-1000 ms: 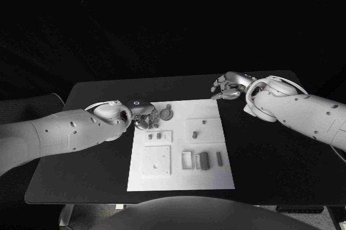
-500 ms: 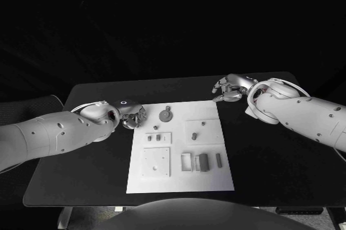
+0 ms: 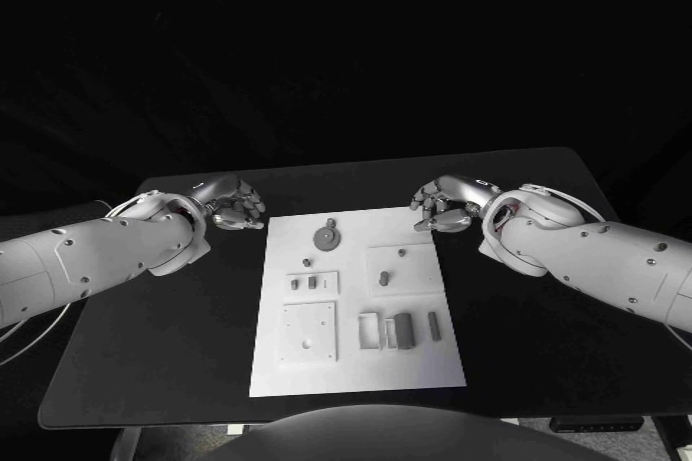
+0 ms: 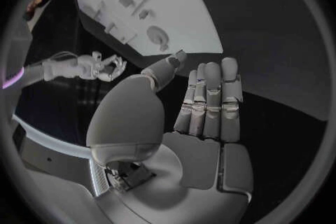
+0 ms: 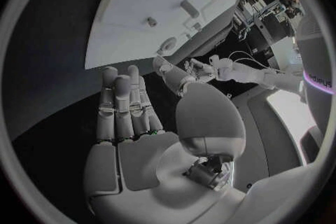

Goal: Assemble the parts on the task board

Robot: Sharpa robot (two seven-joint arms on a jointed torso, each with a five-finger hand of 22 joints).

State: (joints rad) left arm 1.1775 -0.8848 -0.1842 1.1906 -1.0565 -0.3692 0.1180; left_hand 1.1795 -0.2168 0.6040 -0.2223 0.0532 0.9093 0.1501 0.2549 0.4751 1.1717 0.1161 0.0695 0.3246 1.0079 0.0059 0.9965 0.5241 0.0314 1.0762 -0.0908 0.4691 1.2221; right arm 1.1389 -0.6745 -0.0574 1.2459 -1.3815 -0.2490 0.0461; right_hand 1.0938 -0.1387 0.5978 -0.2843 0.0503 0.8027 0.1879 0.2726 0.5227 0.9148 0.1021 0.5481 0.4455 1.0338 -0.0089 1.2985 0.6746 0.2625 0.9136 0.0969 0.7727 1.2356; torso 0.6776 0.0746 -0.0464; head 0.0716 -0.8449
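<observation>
Several small parts [image 3: 402,328] are seen lying loose on the task board [image 3: 355,366] at the table's centre, with assembly judged largely outstanding, while beyond its far corners the left hand [image 3: 231,203] and right hand [image 3: 447,202] are held empty, fingers loosely apart.

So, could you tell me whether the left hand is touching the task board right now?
Apart. In the head view the left hand sits over the black table, with a dark strip between it and the task board's left edge.
</observation>
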